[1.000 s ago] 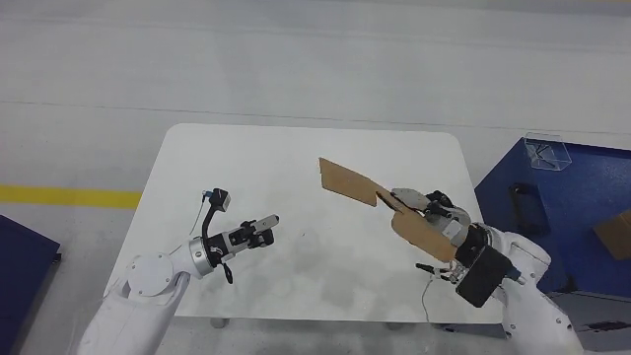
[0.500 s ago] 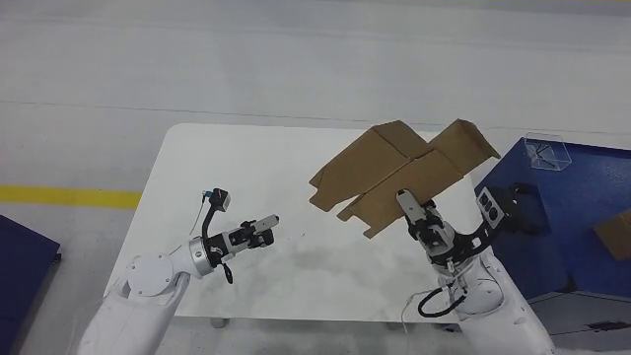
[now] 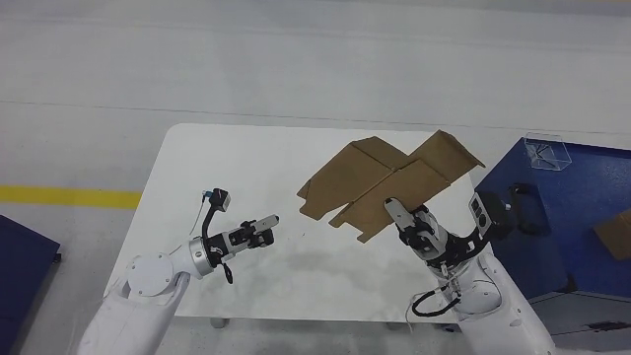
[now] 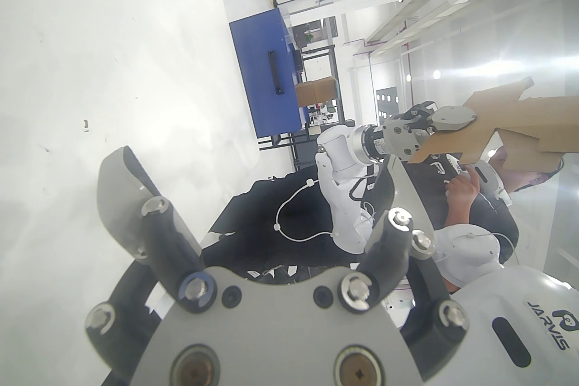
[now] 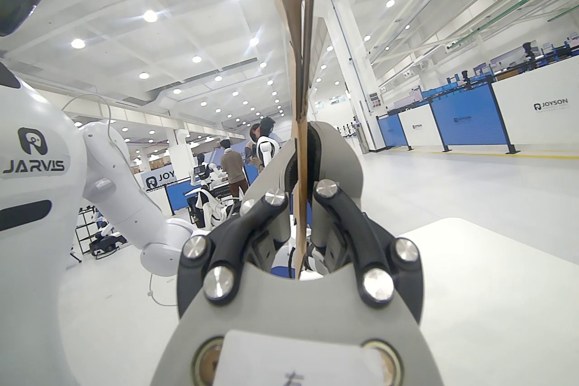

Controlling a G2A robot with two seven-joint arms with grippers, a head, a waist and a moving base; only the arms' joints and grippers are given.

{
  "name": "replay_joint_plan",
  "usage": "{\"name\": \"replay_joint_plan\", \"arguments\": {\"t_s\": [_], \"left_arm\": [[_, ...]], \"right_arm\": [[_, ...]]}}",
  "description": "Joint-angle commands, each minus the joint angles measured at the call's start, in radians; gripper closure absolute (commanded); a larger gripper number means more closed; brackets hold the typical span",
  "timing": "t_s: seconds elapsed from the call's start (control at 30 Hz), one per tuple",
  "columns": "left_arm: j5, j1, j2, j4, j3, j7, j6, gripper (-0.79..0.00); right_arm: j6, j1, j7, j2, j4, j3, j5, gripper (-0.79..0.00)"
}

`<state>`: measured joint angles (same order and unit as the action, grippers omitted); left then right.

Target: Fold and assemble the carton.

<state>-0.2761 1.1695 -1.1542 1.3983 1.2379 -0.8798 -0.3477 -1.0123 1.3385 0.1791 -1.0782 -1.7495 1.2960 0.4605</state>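
Observation:
A flat brown carton (image 3: 385, 182) hangs in the air above the right half of the white table (image 3: 246, 173), its panels and flaps spread out. My right gripper (image 3: 398, 214) is shut on its near edge; in the right wrist view the carton (image 5: 300, 57) stands edge-on between the closed fingers (image 5: 337, 161). My left gripper (image 3: 268, 223) is held well above the table's left front part, open and holding nothing, well apart from the carton. The left wrist view shows its spread fingers (image 4: 131, 184) and, farther off, the carton (image 4: 511, 125) held by the other arm.
A blue cabinet (image 3: 552, 207) stands just off the table's right edge, with a small clear box (image 3: 545, 150) on top. A yellow floor line (image 3: 69, 195) runs to the left. Bare tabletop lies between the two arms.
The right arm turned the carton from an edge-on pose to a spread pose facing up, then shifted it slightly left. The left arm stayed still.

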Motion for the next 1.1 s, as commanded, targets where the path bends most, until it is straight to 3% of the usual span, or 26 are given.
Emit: {"name": "replay_joint_plan", "arguments": {"t_s": [0.0, 0.7, 0.77, 0.87, 1.0, 1.07], "left_arm": [[0.0, 0.0, 0.0, 0.0, 0.0, 0.0, 0.0, -0.785], [0.0, 0.0, 0.0, 0.0, 0.0, 0.0, 0.0, -0.785], [0.0, 0.0, 0.0, 0.0, 0.0, 0.0, 0.0, -0.785], [0.0, 0.0, 0.0, 0.0, 0.0, 0.0, 0.0, -0.785], [0.0, 0.0, 0.0, 0.0, 0.0, 0.0, 0.0, -0.785], [0.0, 0.0, 0.0, 0.0, 0.0, 0.0, 0.0, -0.785]], "right_arm": [[0.0, 0.0, 0.0, 0.0, 0.0, 0.0, -0.004, 0.0], [0.011, 0.009, -0.009, 0.0, -0.03, 0.002, -0.046, 0.0], [0.051, 0.038, -0.02, -0.001, -0.035, -0.045, -0.225, 0.0], [0.197, 0.036, -0.197, 0.008, -0.087, -0.146, -0.691, 0.0], [0.538, 0.036, -0.555, 0.03, -0.112, -0.156, -1.257, 0.0], [0.709, 0.041, -0.691, 0.039, -0.097, -0.129, -1.426, 0.0]]}}
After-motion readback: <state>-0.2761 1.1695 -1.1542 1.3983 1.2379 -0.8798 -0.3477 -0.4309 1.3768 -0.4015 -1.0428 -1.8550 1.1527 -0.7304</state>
